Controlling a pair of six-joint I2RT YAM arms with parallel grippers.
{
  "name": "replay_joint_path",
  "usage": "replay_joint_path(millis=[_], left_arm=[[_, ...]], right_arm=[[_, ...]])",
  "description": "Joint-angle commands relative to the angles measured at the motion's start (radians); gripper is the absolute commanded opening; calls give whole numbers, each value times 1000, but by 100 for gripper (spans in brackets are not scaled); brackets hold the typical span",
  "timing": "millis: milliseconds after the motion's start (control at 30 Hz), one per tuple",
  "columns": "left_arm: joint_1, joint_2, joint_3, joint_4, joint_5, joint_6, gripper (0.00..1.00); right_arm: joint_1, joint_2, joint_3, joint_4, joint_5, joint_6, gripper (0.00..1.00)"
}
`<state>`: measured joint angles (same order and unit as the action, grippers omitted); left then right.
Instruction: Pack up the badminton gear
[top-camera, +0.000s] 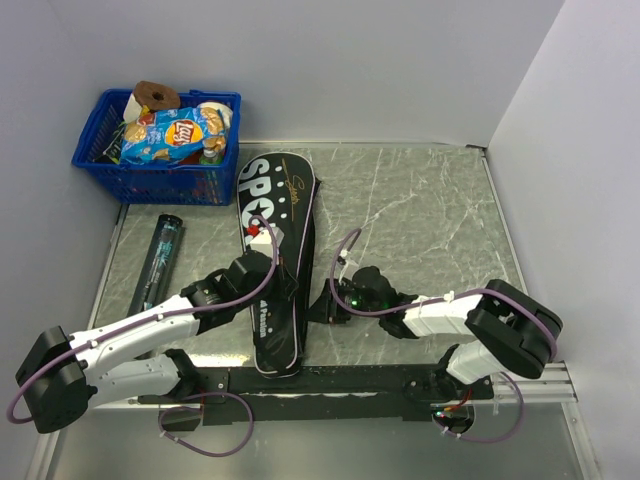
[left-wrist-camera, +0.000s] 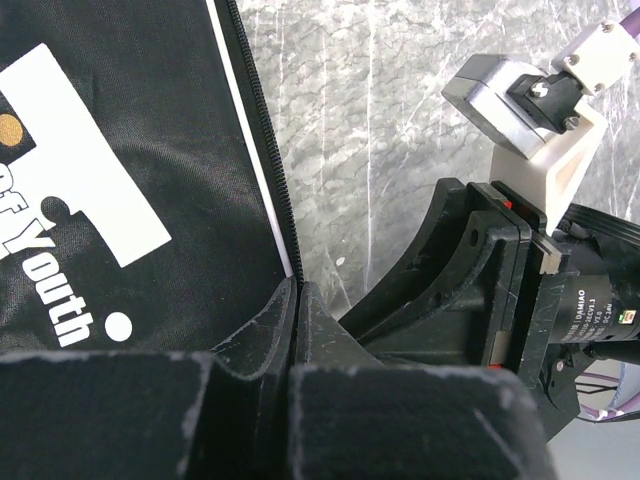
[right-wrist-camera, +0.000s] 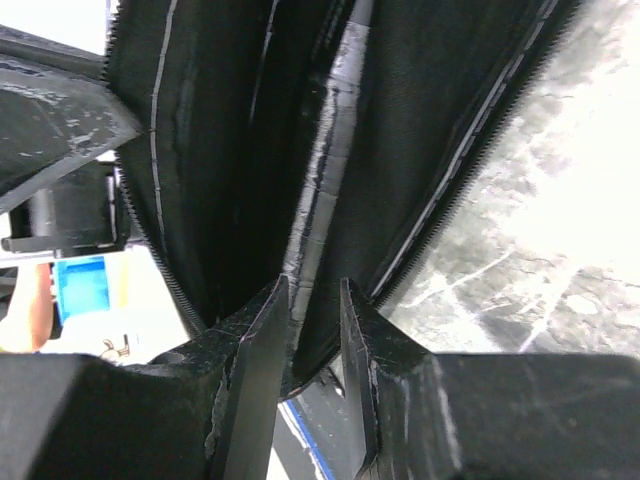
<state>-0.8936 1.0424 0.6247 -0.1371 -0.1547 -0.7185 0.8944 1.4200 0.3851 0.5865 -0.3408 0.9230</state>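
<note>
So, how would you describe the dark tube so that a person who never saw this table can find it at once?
Start at the blue basket in the far left corner of the table. Just in front of it, along the left edge, lies the tube, left of the black bag. It is the only long narrow cylinder, dark with a teal tint.

Black bag (top-camera: 283, 215), white lettering; blue basket (top-camera: 165, 187); grey marbled table (top-camera: 430, 220).

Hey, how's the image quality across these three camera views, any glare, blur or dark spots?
Top external: evenly lit, sharp, soft shadows. Left wrist: bag lettering crisp, the near fingers slightly soft. Right wrist: table blown out white, bag interior nearly black.
</note>
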Motion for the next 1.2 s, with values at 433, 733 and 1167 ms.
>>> replay_joint_path(millis=[433, 733, 1167], left_arm=[[-7, -25, 21, 74, 20, 2, 1], [-5, -42, 13, 83, 52, -4, 1], [-5, -93, -13, 18, 15, 7, 1]], right_arm=[[87, 207, 93, 269, -67, 105, 29], [118, 367, 172, 478, -130, 157, 26], [54, 170, 63, 288, -98, 54, 47]])
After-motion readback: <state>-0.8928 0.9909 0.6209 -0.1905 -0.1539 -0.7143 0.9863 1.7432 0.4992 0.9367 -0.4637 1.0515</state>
